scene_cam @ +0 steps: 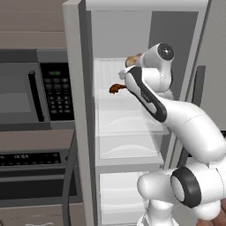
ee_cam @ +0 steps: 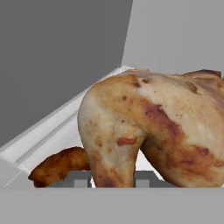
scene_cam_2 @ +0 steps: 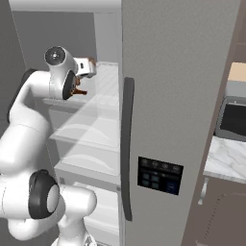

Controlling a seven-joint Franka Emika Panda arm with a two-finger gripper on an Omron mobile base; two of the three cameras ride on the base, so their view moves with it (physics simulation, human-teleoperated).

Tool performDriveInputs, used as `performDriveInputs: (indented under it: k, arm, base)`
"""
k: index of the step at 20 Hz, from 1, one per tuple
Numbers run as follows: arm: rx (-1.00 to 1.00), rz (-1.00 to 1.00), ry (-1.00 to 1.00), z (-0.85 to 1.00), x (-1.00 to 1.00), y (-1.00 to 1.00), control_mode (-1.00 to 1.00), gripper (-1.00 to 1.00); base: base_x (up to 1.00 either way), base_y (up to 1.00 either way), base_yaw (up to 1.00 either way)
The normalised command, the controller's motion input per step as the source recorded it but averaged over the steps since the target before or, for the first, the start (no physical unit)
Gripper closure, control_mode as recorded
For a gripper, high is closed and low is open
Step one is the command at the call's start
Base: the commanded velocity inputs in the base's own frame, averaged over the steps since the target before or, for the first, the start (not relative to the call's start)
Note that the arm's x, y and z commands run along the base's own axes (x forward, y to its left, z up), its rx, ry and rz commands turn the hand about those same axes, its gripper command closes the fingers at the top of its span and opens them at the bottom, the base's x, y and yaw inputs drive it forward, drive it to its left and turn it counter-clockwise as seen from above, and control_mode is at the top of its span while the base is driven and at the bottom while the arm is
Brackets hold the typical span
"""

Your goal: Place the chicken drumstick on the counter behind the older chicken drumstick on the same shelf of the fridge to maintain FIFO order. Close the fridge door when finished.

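Note:
My gripper (ee_cam: 111,180) is shut on the chicken drumstick (ee_cam: 148,127), a plump golden-tan piece that hangs just above the upper shelf (scene_cam: 108,73) inside the open fridge (scene_cam: 132,26). The older chicken drumstick (ee_cam: 59,166), slim and dark reddish-brown, lies on that same shelf, lower left of the held piece in the hand view. In the left base view it lies at the shelf's front (scene_cam: 117,88), and the held chicken drumstick (scene_cam: 131,59) sits farther in, by my gripper (scene_cam: 129,66). In the right base view the older chicken drumstick (scene_cam_2: 78,91) shows just below my hand. The fridge door (scene_cam: 73,110) stands open, edge-on at the left.
The closed door with the black dispenser panel (scene_cam_2: 161,175) and its long dark handle (scene_cam_2: 127,144) borders the compartment on the right. Lower shelves and drawers (scene_cam: 128,145) sit beneath. A microwave (scene_cam: 35,88) stands left of the fridge. The marble counter (scene_cam_2: 226,158) lies at the far right.

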Motion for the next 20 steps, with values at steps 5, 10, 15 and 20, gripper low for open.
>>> performDriveInputs:
  k: [5,10,15,20]
  arm:
    - [0.0,0.0,0.0,-0.26,0.66,0.11,-1.0,1.0]
    - [0.0,0.0,0.0,-0.3,0.72,0.12,-1.0,1.0]
    - [0.0,0.0,0.11,-0.19,0.83,0.04,-1.0,1.0]
    - [0.0,0.0,0.2,-0.21,0.83,0.08,-1.0,1.0]
  base:
    - [0.0,0.0,0.0]
    - [0.0,0.0,0.0]
    - [0.0,0.0,0.0]
    - [0.0,0.0,0.0]
